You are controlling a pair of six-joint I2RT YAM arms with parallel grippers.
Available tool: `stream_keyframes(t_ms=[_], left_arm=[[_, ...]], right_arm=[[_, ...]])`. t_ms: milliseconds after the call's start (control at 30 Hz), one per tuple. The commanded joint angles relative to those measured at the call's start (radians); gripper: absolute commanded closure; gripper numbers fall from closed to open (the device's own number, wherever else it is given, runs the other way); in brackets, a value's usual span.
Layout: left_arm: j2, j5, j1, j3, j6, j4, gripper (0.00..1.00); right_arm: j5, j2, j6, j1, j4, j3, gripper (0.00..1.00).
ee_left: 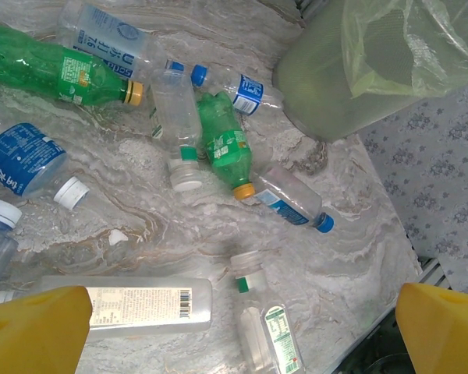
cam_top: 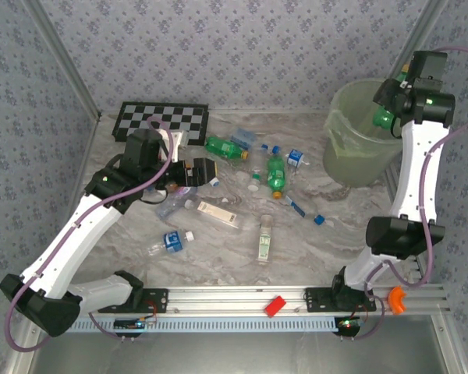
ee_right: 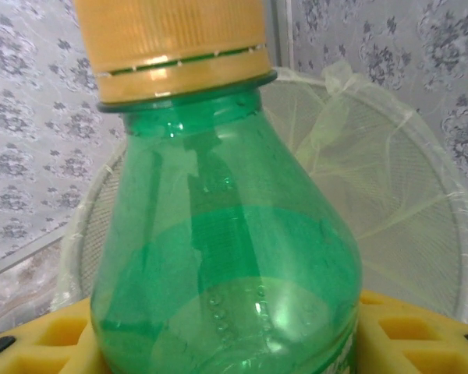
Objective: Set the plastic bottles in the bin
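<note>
The right gripper (cam_top: pixel 391 109) is clamped on a green bottle (ee_right: pixel 226 234). Its yellow pads (ee_right: pixel 39 335) press the lower body from both sides, and the orange-yellow cap (ee_right: pixel 175 47) sticks out past the fingertips. Beneath and just beyond this hand stands the bin (cam_top: pixel 351 160), pale green, with a thin liner (ee_right: pixel 390 179) draped over its rim. The held bottle hangs above the bin's opening.

The left gripper (cam_top: pixel 205 170) is above the table (cam_top: pixel 335 249) with its jaws spread wide, gripping nothing. Under the gap between its 2 yellow fingertips (ee_left: pixel 31 331) lie a clear bottle with a white barcode label (ee_left: pixel 132 304) and a clear bottle with a green-and-white label (ee_left: pixel 265 335). Ahead of the fingers lie a green bottle with a yellow cap (ee_left: pixel 222 140) and, touching its cap end, a clear bottle with a blue cap (ee_left: pixel 292 199). Farther ahead to the left lies a second green bottle (ee_left: pixel 54 70). A blue-labelled bottle (ee_left: pixel 19 160) lies off to the left. The bin stands well ahead of this hand, to its right.
</note>
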Motion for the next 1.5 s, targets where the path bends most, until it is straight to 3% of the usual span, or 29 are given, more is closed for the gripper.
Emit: stream_keyframes(t_ms=[0, 400, 467, 600, 1100, 1300, 1467], left_arm=[[-0.021, -0.006, -0.007, 0.017, 0.021, -0.013, 0.00], [-0.024, -0.033, -0.008, 0.022, 0.026, -0.039, 0.00], [-0.025, -0.038, -0.008, 0.020, 0.024, -0.041, 0.00], [-0.025, -0.049, -0.008, 0.019, 0.022, -0.041, 0.00], [-0.038, -0.085, -0.009, 0.013, 0.016, -0.040, 0.00], [-0.062, -0.164, -0.009, -0.008, 0.001, -0.041, 0.00], [-0.086, -0.270, -0.007, -0.028, -0.025, -0.047, 0.00]], right_arm=[[-0.028, 0.051, 0.017, -0.006, -0.045, 0.060, 0.45], [-0.042, 0.195, 0.007, 0.028, -0.131, 0.169, 0.44], [-0.048, 0.199, 0.003, 0.031, -0.134, 0.170, 0.36], [-0.050, 0.192, -0.007, 0.036, -0.138, 0.168, 0.00], [-0.018, 0.090, -0.015, 0.066, -0.120, 0.106, 0.01], [0.023, 0.025, -0.016, 0.131, -0.102, 0.076, 0.00], [0.104, -0.035, -0.017, 0.244, -0.058, 0.001, 0.00]])
